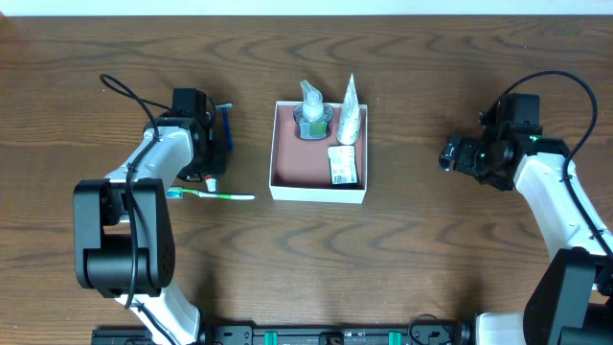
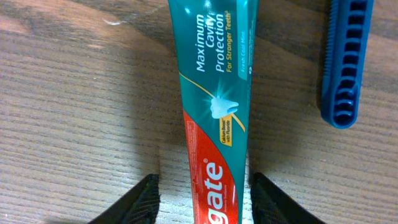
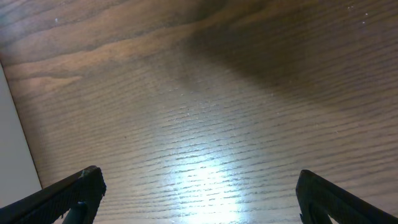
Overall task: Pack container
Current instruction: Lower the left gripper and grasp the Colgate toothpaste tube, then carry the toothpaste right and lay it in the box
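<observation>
The container (image 1: pixel 283 161), a square white box with a pink inside, sits mid-table. It holds a clear pump bottle (image 1: pixel 312 117), a white tube (image 1: pixel 350 115) and a small packet (image 1: pixel 343 165). My left gripper (image 1: pixel 204 151) is low over a Colgate toothpaste tube (image 2: pixel 214 106) lying on the table. Its open fingers (image 2: pixel 205 194) straddle the tube, with a gap showing on the left side. My right gripper (image 1: pixel 450 155) is open and empty (image 3: pixel 199 193) above bare wood to the right of the container.
A blue razor (image 2: pixel 345 62) lies right beside the toothpaste; it also shows in the overhead view (image 1: pixel 226 134). A green toothbrush (image 1: pixel 213 195) lies in front of the left gripper. A white edge (image 3: pixel 12 143), likely the container wall, is at the left of the right wrist view.
</observation>
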